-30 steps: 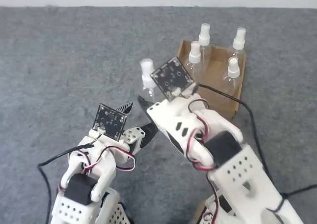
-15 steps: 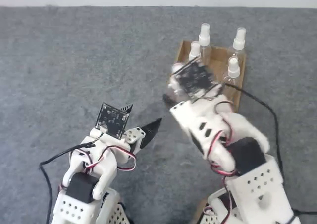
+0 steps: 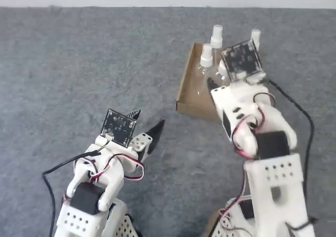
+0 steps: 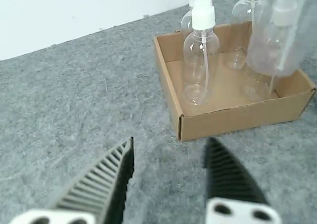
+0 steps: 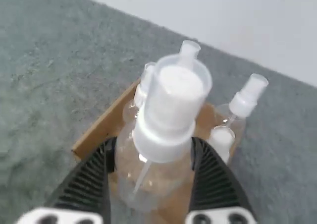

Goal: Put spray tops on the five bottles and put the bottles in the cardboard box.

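High view first: the right arm (image 3: pixel 252 127) has swung across since a second ago. Back then it held its bottle over the grey carpet (image 3: pixel 79 64) to the left of the box. Half a second ago it was at the box's near left corner, and now its wrist hangs over the box (image 3: pixel 195 109) itself.

Our right wrist view shows the right gripper (image 5: pixel 153 145) clenched on the bottle (image 5: pixel 143 184). One black finger sits on each side of the clear body, just under the white spray top (image 5: pixel 171 102), which is already on. From the left wrist view we see that bottle (image 4: pixel 275 40) upright above the near right part of the box (image 4: pixel 237 117). Whether its base touches the box floor we cannot tell.

Other bottles (image 3: pixel 206 56) with spray tops stand inside the box — we count three white tops past the wrist in the high view. In the left wrist view one of them (image 4: pixel 199 60) stands near the left wall.

The left gripper (image 3: pixel 147 120) has hardly shifted over that second — it sits low over the carpet, well apart from the box, its two fingers partly open and closing.
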Robot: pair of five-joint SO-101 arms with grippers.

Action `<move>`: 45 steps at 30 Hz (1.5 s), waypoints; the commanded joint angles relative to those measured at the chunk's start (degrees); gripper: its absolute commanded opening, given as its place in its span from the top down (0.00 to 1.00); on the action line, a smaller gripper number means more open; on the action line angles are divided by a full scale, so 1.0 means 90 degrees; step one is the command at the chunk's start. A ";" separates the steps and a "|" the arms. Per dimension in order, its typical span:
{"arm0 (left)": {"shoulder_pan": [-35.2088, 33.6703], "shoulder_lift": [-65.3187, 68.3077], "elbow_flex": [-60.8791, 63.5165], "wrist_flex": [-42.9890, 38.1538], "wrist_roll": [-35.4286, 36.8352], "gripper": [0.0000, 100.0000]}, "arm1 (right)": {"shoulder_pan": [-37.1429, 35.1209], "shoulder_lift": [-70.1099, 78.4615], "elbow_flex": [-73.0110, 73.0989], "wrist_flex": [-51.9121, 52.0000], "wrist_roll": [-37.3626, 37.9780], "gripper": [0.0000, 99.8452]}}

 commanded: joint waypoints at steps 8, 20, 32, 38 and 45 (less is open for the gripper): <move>-0.0176 -0.0098 -0.0015 -0.0195 0.0000 0.99 | 0.0083 0.1079 0.0440 -0.1646 -0.1045 0.99; -0.0400 -0.0098 -0.0015 -0.0332 0.0020 0.99 | 0.0122 0.2271 0.0440 -0.2379 -0.1045 0.99; -0.0400 -0.0098 -0.0015 -0.0332 0.0020 0.99 | 0.0083 0.2603 0.1328 -0.3228 -0.1006 0.99; -0.0400 -0.0098 -0.0015 -0.0332 0.0020 0.99 | 0.0073 0.2613 0.1612 -0.3600 -0.1006 0.99; -0.0400 -0.0098 -0.0015 -0.0332 0.0020 0.99 | 0.0073 0.2613 0.1797 -0.3746 -0.1006 0.99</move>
